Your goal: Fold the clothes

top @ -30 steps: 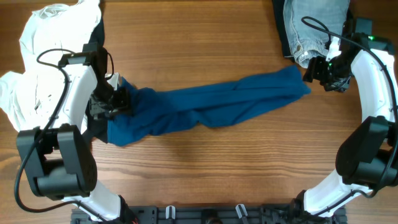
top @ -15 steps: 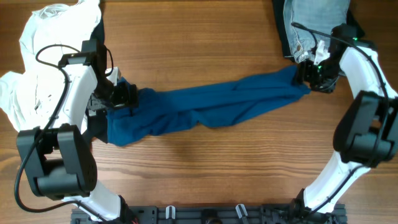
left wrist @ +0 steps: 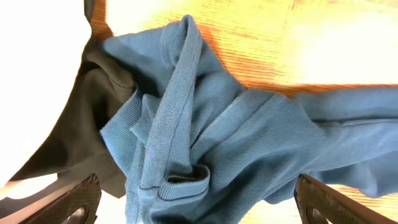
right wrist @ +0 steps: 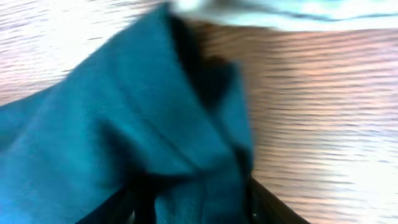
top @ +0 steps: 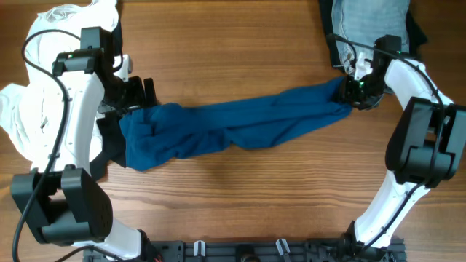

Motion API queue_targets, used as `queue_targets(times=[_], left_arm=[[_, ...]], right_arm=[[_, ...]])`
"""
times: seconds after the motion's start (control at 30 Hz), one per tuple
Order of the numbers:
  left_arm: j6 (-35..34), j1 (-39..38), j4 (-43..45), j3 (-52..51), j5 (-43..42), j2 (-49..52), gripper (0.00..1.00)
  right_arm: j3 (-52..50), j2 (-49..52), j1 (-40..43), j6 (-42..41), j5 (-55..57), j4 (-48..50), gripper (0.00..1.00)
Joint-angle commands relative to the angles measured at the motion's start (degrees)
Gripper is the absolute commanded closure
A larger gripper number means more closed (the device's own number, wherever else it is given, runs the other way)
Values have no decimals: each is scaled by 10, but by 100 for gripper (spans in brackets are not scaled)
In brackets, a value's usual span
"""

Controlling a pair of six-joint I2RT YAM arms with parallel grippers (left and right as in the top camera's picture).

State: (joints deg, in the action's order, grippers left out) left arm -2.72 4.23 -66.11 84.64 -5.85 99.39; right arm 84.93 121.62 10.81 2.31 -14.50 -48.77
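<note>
Wooden table (top: pixel 240 44) is seen from overhead, with the robot's base taken as 6 o'clock. Across its middle a blue shirt (top: pixel 240 127) is stretched as a long, bunched band, one end at about 8 o'clock and the other at about 2 o'clock. It is not spread flat. White garments (top: pixel 25 116) are heaped at 10 o'clock. A grey garment (top: pixel 364 22) is piled at 1 o'clock, close to the shirt's far end. A dark garment (left wrist: pixel 74 130) is tucked against and partly under the shirt's crumpled 8 o'clock end.

The left gripper (top: pixel 143 92) is held just off that end, at its 12 o'clock side. Its fingers are spread as wide as they go and nothing is gripped between them. The right gripper (top: pixel 351 93) is set on the 2 o'clock end. Blue cloth is seen between its fingers in the blurred wrist view, but whether the cloth is pinched cannot be told.

Several faults can be foreseen. If only a thin edge is caught at 2 o'clock, the cloth may be lost on a pull. If the left fingers are lowered onto the crumpled end, the dark garment may be gathered up as well. If folding is begun on the roped band, twists would be locked in.
</note>
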Motion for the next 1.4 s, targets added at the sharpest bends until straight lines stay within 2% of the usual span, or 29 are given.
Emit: queue_targets(times=[0.0, 0.03, 0.07, 0.13, 0.33, 0.57, 0.8, 1.03, 1.2, 1.37], left_arm=[[-8, 1, 2, 9, -1, -8, 0], [-8, 1, 4, 9, -1, -8, 0], [-8, 1, 6, 9, -1, -8, 0], [-8, 1, 13, 9, -1, -8, 0], [-8, 1, 32, 9, -1, -8, 0], [-8, 1, 45, 9, -1, -8, 0], [-8, 1, 64, 9, 0, -8, 0], [-8, 2, 72, 9, -1, -8, 0], [-8, 2, 72, 9, -1, -8, 0], [-8, 2, 72, 9, -1, -8, 0]], right_arm=[[-60, 29, -31, 7, -35, 15, 62], [-63, 29, -33, 4, -36, 18, 77], [-63, 29, -33, -8, -36, 21, 88], [-61, 24, -30, -38, -39, 29, 96], [-19, -33, 5, -40, -79, 7, 96], [45, -139, 96, -33, -81, -57, 96], [81, -175, 176, 61, -146, -119, 96], [81, -183, 133, 72, -152, -135, 96], [81, -187, 62, 78, -145, -154, 96], [80, -187, -20, 64, -84, -176, 96]])
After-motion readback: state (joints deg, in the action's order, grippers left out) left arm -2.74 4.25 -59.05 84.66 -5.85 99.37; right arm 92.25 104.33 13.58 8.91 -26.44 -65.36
